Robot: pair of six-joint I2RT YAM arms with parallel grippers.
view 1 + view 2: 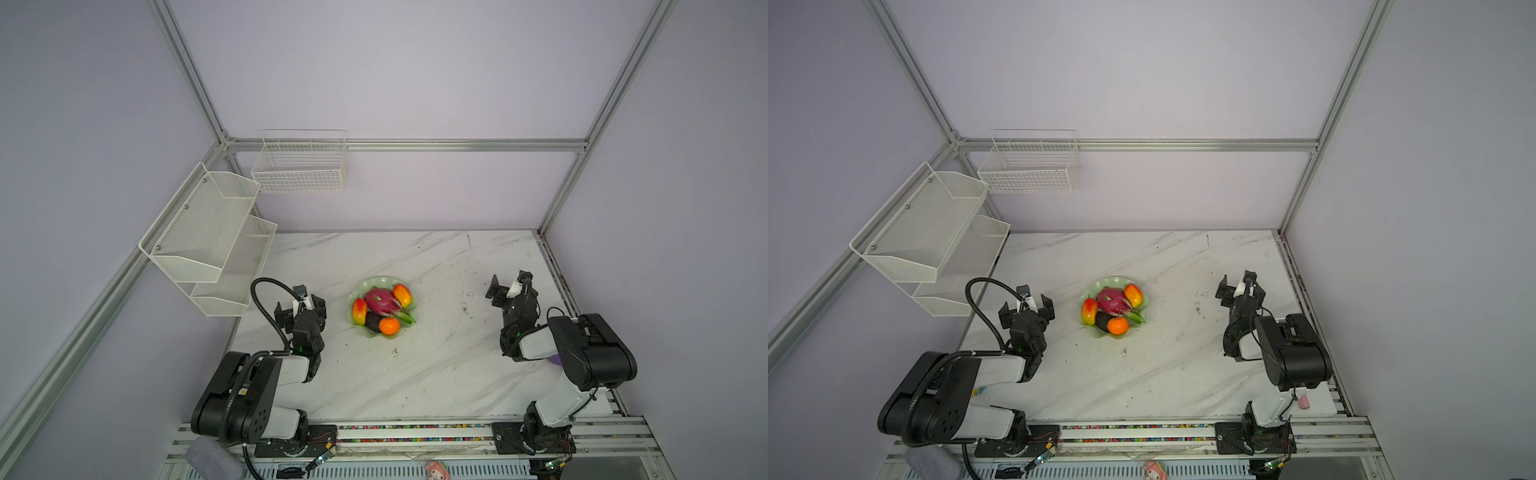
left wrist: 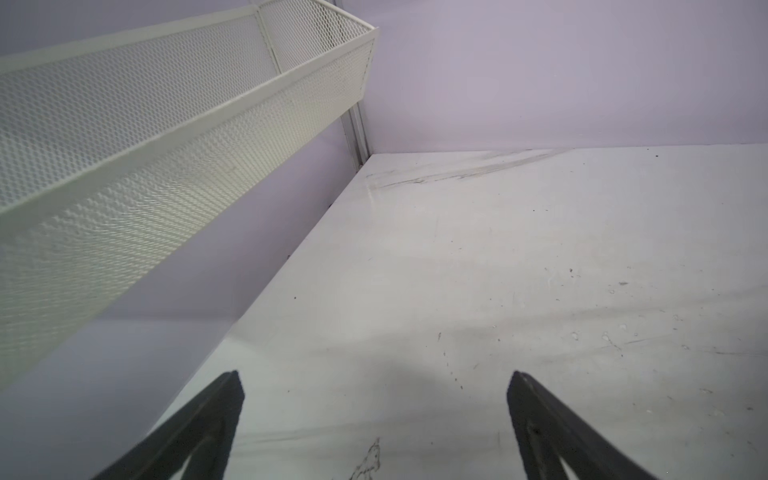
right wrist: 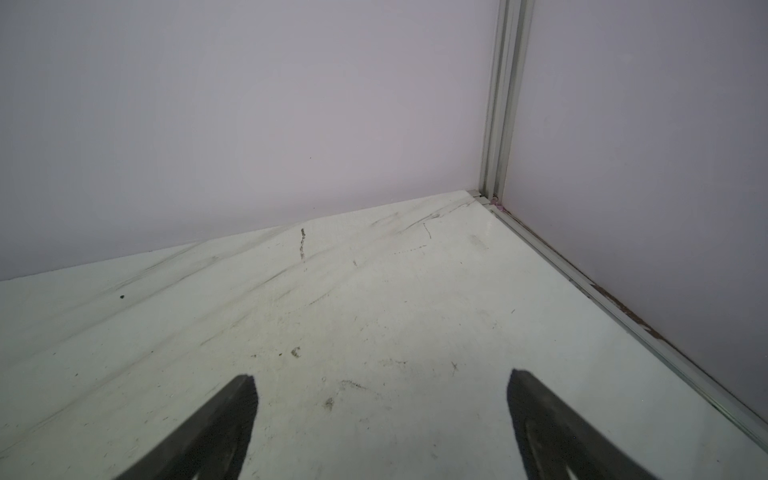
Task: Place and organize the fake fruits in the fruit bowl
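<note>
The pale green fruit bowl (image 1: 376, 281) (image 1: 1111, 281) stands mid-table in both top views. In it lie the magenta dragon fruit (image 1: 380, 301) (image 1: 1112, 301), a mango (image 1: 359, 311) at its left, a second mango (image 1: 402, 295) at the back right, the dark avocado (image 1: 373, 322) and the tangerine (image 1: 389, 326) at the front. My left gripper (image 1: 299, 307) (image 1: 1026, 306) (image 2: 376, 376) hovers left of the bowl, open and empty. Well to the right of the bowl, my right gripper (image 1: 510, 282) (image 1: 1237, 283) (image 3: 381, 376) is also open and empty. Both wrist views show only bare tabletop between the fingers.
A white two-tier mesh shelf (image 1: 203, 232) (image 2: 166, 124) hangs on the left wall close to the left arm. A white wire basket (image 1: 299, 166) hangs on the back wall. A purple toy (image 1: 555, 359) with a pink handle (image 1: 1304, 401) lies mostly hidden under the right arm.
</note>
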